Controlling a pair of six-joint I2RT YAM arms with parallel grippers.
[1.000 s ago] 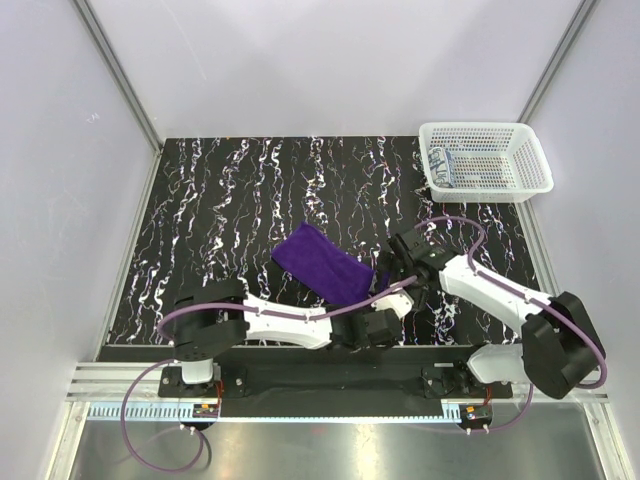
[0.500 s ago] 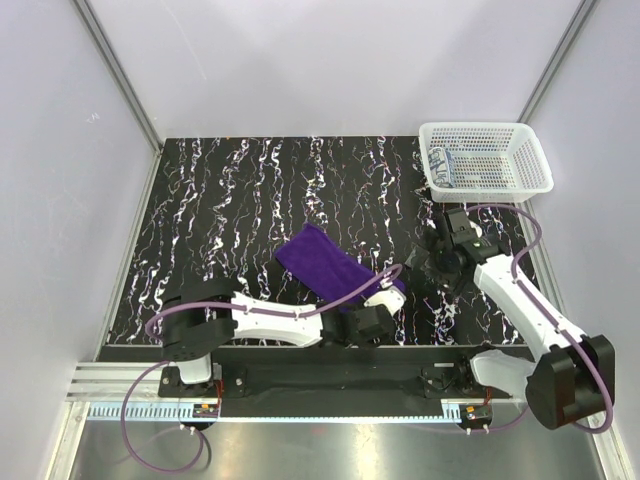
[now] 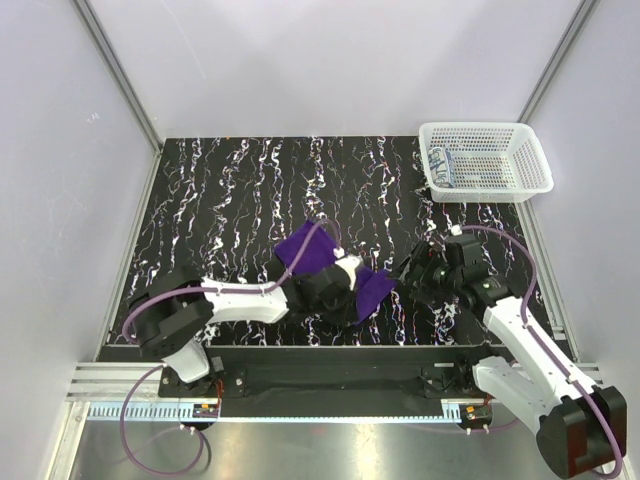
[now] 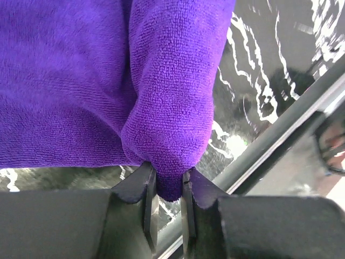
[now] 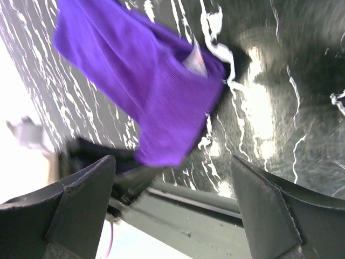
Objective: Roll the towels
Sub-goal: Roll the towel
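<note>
**Checker 1:** Step in hand: the first turn of the roll on the purple towel (image 3: 303, 250). It lay on the worktop (image 3: 220, 200), near the front edge and about midway across. Your left hand (image 4: 168, 183) was pinching a thick fold of the cloth. The wrist view showed that fold nipped between the two fingers (image 4: 148, 194), with the rest of the towel spread flat behind it.

**Checker 2:** Confirmed. Your right hand (image 3: 412, 272) was spread wide and held nothing. It stood just beside the towel's right end, facing it. It was not touching the worktop.

**Checker 1:** Progress, as a judgement: early. The purple towel showed one doubled end and no finished roll. The patterned towel (image 3: 446, 165) lay in the basket (image 3: 485, 127) at the far right corner, well apart from both hands. It was too small in view to tell whether it was rolled.

**Checker 2:** Next move, as advice:
1. You needed to carry the pinched fold over the flat part, along the towel's length, with the turn drawn tight.
2. You needed the right hand to pin the free end, so that the cloth would not slide on the worktop.

**Checker 1:** Caution: soft cloth slumps. If you let go of the fold before the turn was laid down, it was likely to fall open.
</note>
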